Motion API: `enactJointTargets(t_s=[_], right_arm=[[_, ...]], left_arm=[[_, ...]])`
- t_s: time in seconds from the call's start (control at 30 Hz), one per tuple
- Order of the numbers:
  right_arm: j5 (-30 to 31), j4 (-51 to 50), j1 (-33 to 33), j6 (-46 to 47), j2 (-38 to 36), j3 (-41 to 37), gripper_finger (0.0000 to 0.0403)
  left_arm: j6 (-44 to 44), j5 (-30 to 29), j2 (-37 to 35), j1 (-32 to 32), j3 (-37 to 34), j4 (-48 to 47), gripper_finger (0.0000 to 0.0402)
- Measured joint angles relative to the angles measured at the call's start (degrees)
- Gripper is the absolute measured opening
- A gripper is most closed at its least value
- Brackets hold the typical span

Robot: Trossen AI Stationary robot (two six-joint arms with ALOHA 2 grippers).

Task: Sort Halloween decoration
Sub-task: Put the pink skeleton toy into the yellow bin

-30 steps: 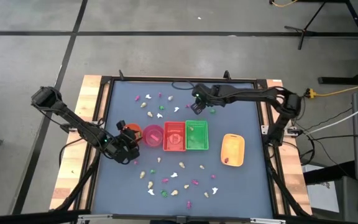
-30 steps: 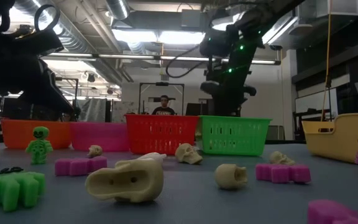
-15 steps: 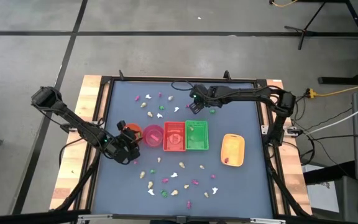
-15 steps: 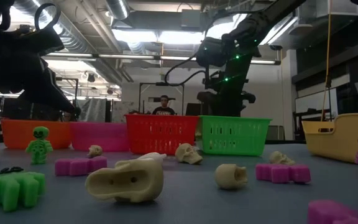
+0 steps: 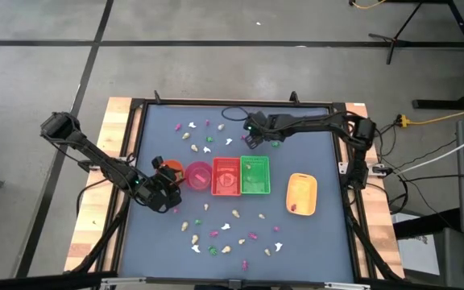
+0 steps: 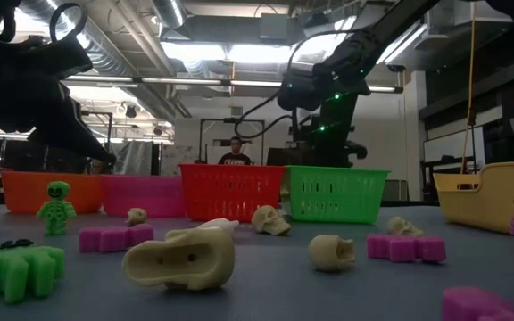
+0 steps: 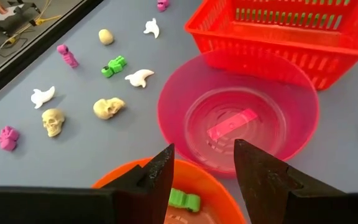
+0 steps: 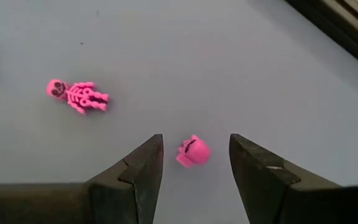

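Halloween decorations, tiny pink, green, white and cream trinkets, lie scattered on the blue-grey table in a far group and a near group. My right gripper hangs open, tipped down, over the far middle of the table. Its fingers stand on either side of a small pink trinket without touching it. A pink skeleton lies beside that trinket. My left gripper waits open above the orange bowl, where a green trinket lies. A pink piece rests in the pink bowl.
A row of containers crosses the table's middle: orange bowl, pink bowl, red basket, green basket. A yellow tray lies farther right. A person stands in the room beyond the table.
My right gripper has sunk toward the table and drifted a little toward the left edge, staying open. Nothing on the table has moved.
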Motion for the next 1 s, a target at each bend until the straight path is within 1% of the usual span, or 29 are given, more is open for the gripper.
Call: enactJointTargets(t_s=[0.5, 0.8, 0.9, 1.0], right_arm=[[0.6, -0.2, 0.0, 1.5, 0.9, 0.0, 0.0183], [0.3, 0.2, 0.0, 1.5, 3.8, 0.0, 0.0182], [0.4, 0.3, 0.0, 1.5, 3.9, 0.0, 0.017], [0.6, 0.6, 0.0, 1.5, 4.0, 0.0, 0.0145]], left_arm=[[0.0, 0.0, 0.0, 0.0, 0.0, 0.0, 0.015], [0.0, 0.0, 0.0, 0.0, 0.0, -0.1, 0.015], [0.0, 0.0, 0.0, 0.0, 0.0, -0.1, 0.015], [0.0, 0.0, 0.0, 0.0, 0.0, -0.1, 0.015]])
